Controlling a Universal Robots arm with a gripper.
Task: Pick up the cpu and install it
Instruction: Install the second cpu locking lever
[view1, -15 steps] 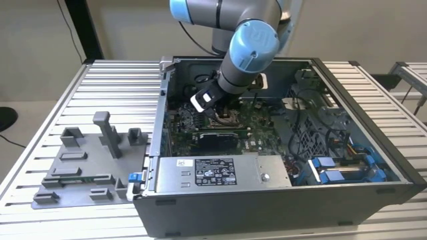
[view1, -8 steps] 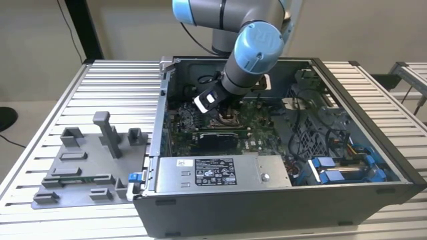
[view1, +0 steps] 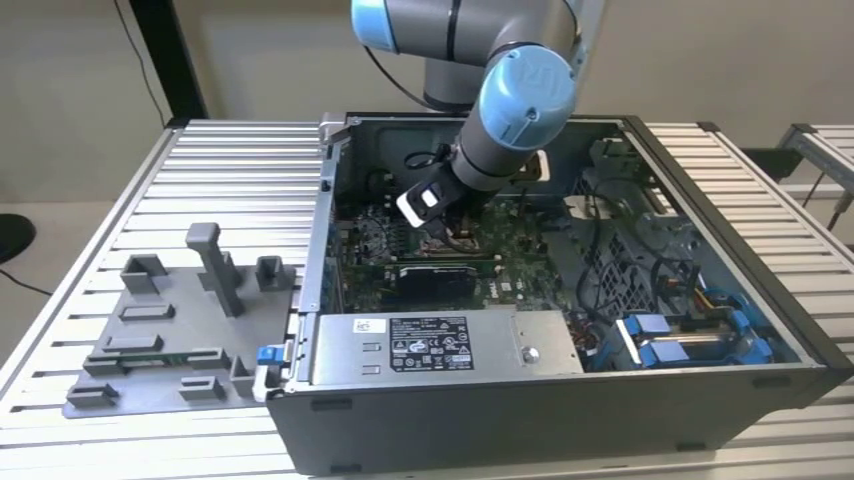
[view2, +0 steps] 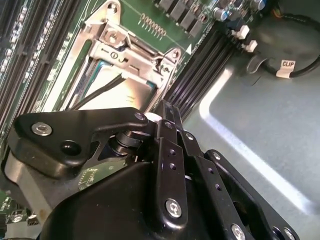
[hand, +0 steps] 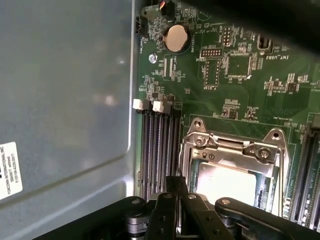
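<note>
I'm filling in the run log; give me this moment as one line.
gripper: over socket | pale silvery square cpu: lying inside metal-framed socket | dark open computer case: arm inside | grasp: unclear

A robotics lab or test bench for computer assembly. A slatted aluminium work table (view1: 227, 160) carries an open desktop computer case (view1: 561, 400), its green motherboard (hand: 240, 95) laid bare beneath the gripper (view1: 451, 228) of a grey-and-blue robot arm (view1: 514, 95). Beside the case, well off from the gripper toward the exterior view's left, sits a grey plastic fixture plate (view1: 167, 340) with upright holders. Plain pale walls and bare floor lie behind.
</note>
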